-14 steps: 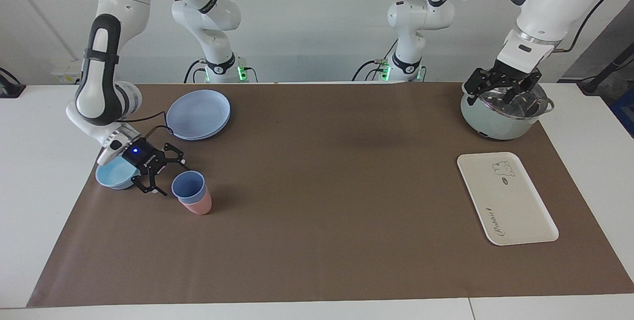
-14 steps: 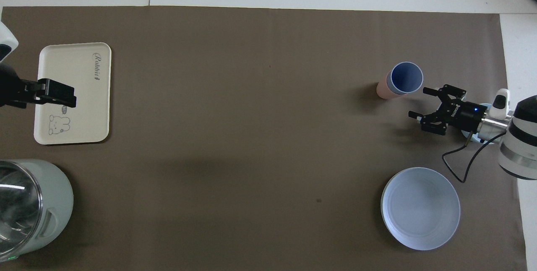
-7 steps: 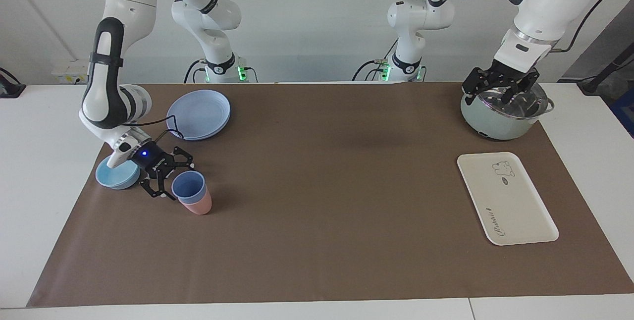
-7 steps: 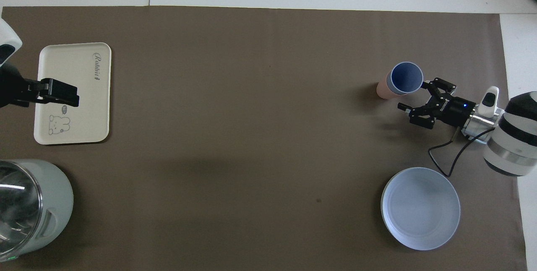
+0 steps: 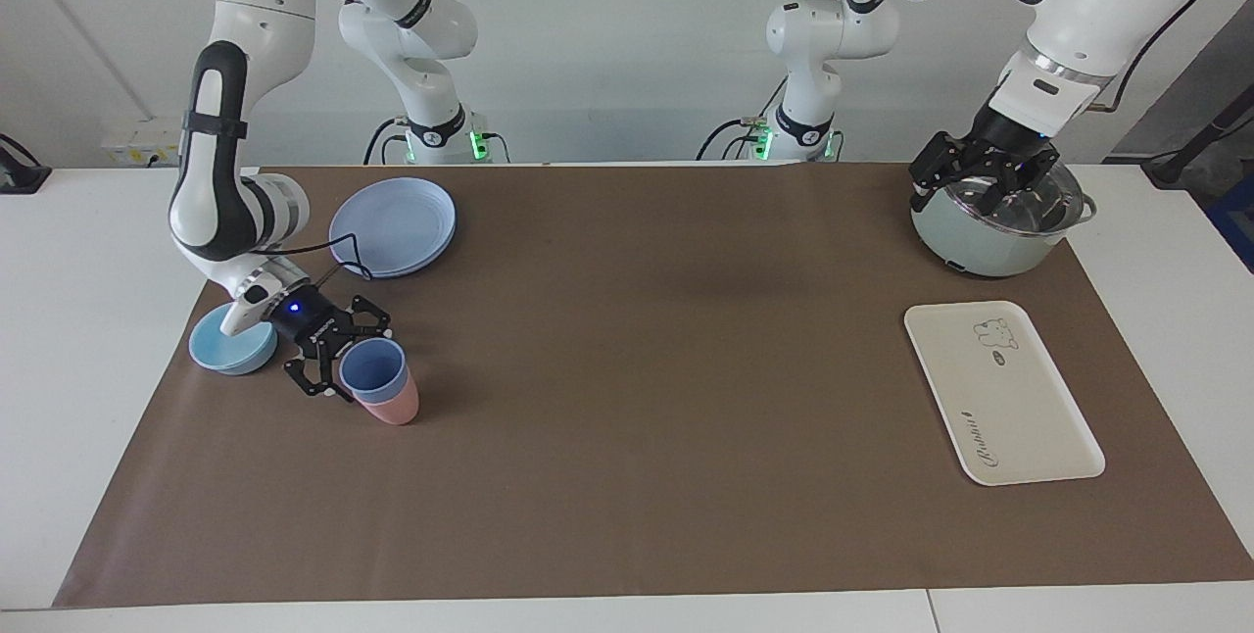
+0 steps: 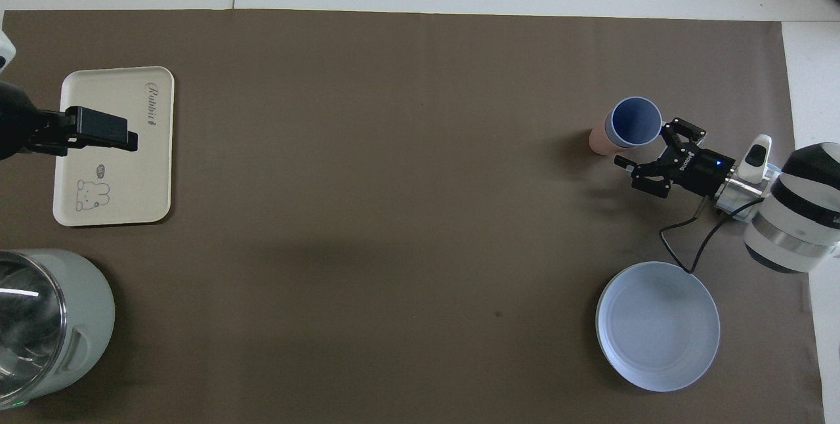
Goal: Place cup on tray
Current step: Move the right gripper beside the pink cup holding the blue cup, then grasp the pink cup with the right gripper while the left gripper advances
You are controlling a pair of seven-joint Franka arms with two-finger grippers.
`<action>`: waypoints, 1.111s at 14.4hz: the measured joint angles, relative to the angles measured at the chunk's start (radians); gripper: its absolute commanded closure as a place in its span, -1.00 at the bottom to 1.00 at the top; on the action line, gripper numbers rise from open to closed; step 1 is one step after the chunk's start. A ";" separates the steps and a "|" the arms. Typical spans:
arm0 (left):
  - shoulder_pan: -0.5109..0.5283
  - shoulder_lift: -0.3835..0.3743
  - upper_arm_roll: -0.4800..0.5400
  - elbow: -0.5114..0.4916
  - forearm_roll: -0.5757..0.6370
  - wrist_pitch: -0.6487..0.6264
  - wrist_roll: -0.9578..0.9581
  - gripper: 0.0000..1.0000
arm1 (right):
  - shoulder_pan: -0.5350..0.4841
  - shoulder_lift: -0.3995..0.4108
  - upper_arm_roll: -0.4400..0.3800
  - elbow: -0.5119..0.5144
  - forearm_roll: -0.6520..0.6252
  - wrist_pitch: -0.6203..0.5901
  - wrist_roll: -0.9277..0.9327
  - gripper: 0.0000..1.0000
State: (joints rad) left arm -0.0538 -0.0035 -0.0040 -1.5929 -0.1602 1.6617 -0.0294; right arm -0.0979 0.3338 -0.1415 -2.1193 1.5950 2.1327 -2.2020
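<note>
The periwinkle-blue cup [image 5: 373, 368] [image 6: 634, 121] stands nested in a pink cup [image 5: 394, 409] [image 6: 598, 141] toward the right arm's end of the table. My right gripper [image 5: 351, 361] [image 6: 642, 144] is low over the mat and open. Its fingers reach along either side of the cup's rim, and I cannot tell whether they touch it. The cream tray [image 5: 1019, 408] [image 6: 141, 174] lies bare at the left arm's end. My left gripper [image 5: 985, 184] [image 6: 125, 138] hangs open high over the tray and holds nothing.
A pale green pot [image 5: 980, 246] [image 6: 59, 319] stands nearer to the robots than the tray. A round blue plate [image 5: 392, 224] [image 6: 657, 325] and a low light-blue bowl [image 5: 230, 347] flank the right arm. A brown mat [image 5: 637, 368] covers the table.
My right gripper has edged a little closer to the cup, and its fingers now flank the rim. The left gripper has drifted a little over the tray.
</note>
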 measured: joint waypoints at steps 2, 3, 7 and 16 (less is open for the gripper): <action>0.000 0.000 -0.001 -0.005 -0.025 0.013 0.000 -1.00 | 0.001 0.004 0.000 0.002 0.010 0.001 -0.001 -1.00; 0.000 0.000 -0.003 -0.009 -0.030 0.016 0.000 -1.00 | 0.001 0.004 0.000 0.003 0.014 0.003 -0.002 -1.00; -0.009 0.000 -0.018 -0.012 -0.081 0.031 0.000 -1.00 | 0.002 0.006 0.000 0.017 0.016 0.015 -0.002 -1.00; -0.046 0.024 -0.026 -0.027 -0.097 0.061 -0.001 -1.00 | 0.045 0.020 0.000 0.026 0.061 0.048 -0.003 -1.00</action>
State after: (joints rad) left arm -0.0998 0.0206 -0.0304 -1.6200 -0.2573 1.7229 -0.0308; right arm -0.0531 0.3541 -0.1415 -2.0934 1.6556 2.1803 -2.2046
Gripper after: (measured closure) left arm 0.000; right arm 0.000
